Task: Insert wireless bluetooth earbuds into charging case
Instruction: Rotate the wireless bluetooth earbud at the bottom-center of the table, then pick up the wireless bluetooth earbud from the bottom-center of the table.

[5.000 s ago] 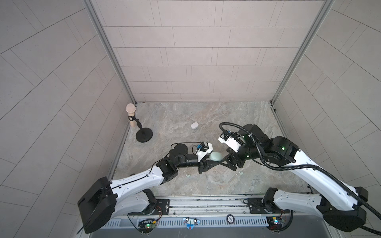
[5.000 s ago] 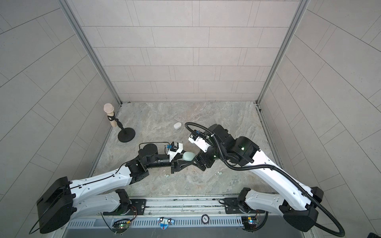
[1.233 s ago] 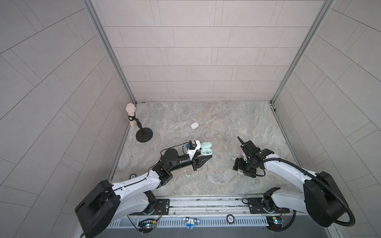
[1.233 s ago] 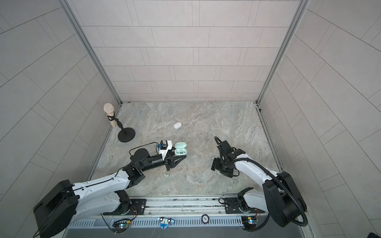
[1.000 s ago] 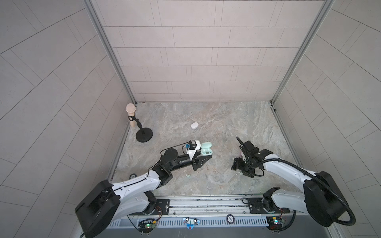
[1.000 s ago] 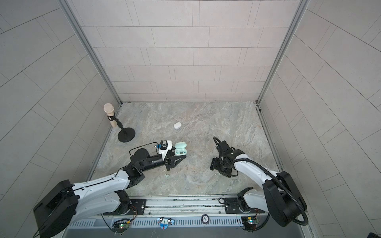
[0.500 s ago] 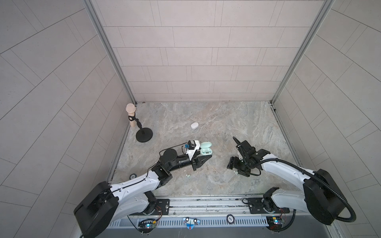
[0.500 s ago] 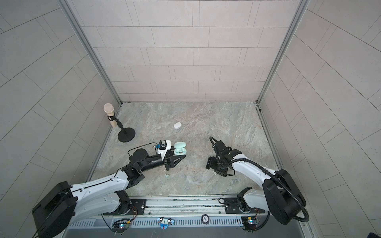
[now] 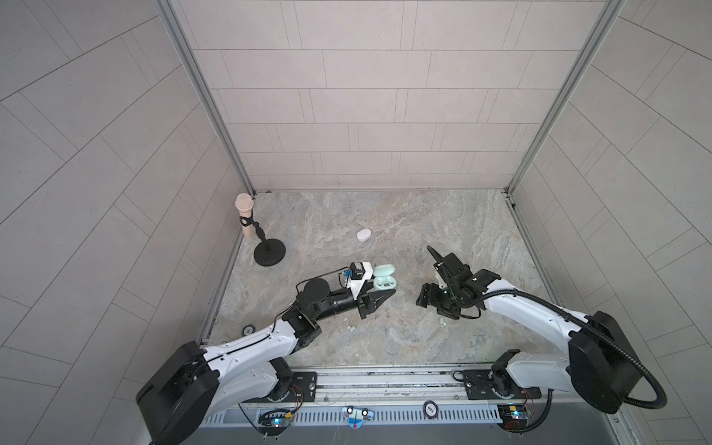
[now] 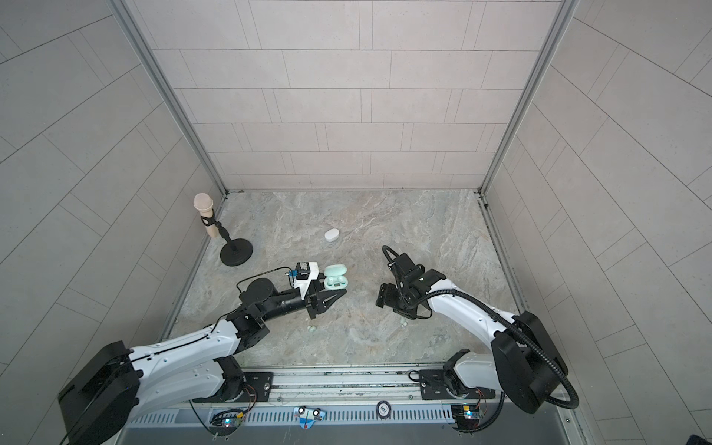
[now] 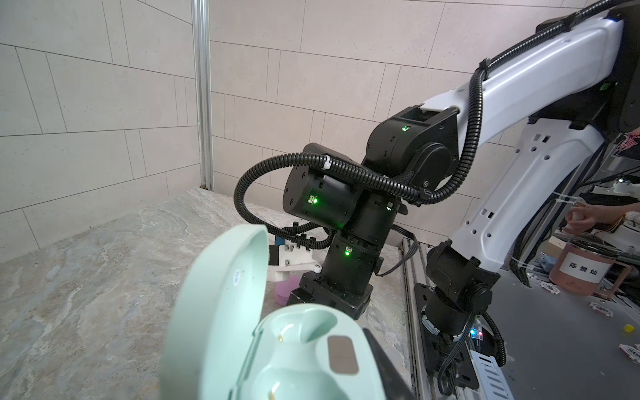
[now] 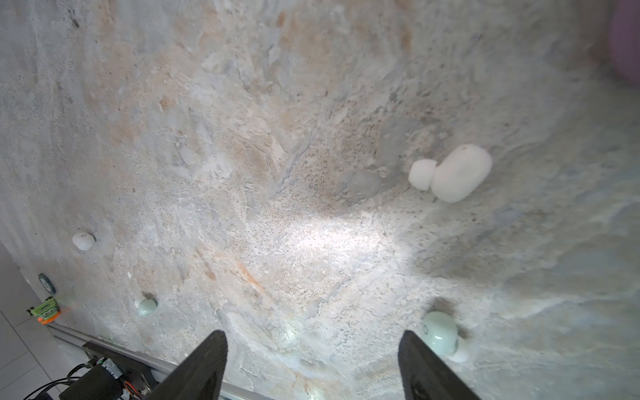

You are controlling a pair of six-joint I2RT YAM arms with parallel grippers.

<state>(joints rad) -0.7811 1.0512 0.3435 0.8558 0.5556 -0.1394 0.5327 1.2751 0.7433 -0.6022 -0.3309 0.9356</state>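
Note:
The mint-green charging case (image 9: 384,278) is off the table with its lid open, and my left gripper (image 9: 387,294) is shut on it. In the left wrist view both wells of the case (image 11: 304,349) are empty, and one black finger (image 11: 384,367) lies against its side. My right gripper (image 12: 311,349) hangs open just above the marble, nothing between its fingers. A mint earbud (image 12: 440,334) lies just outside one finger; it also shows in both top views (image 9: 443,322) (image 10: 403,323). A white earbud (image 12: 450,173) lies farther ahead. A second mint earbud (image 9: 351,328) lies below the left arm.
A closed white case (image 9: 363,234) sits mid-table at the back. A lilac case (image 11: 285,292) stands beside the right arm's wrist. A microphone on a black stand (image 9: 266,246) occupies the back left. Another white earbud (image 12: 83,240) and a small ring (image 9: 248,330) lie near the front-left edge.
Over the last second my right gripper slid left across the table, still open. Five seconds ago it was up at the case; now it is down by the table. The left arm is still.

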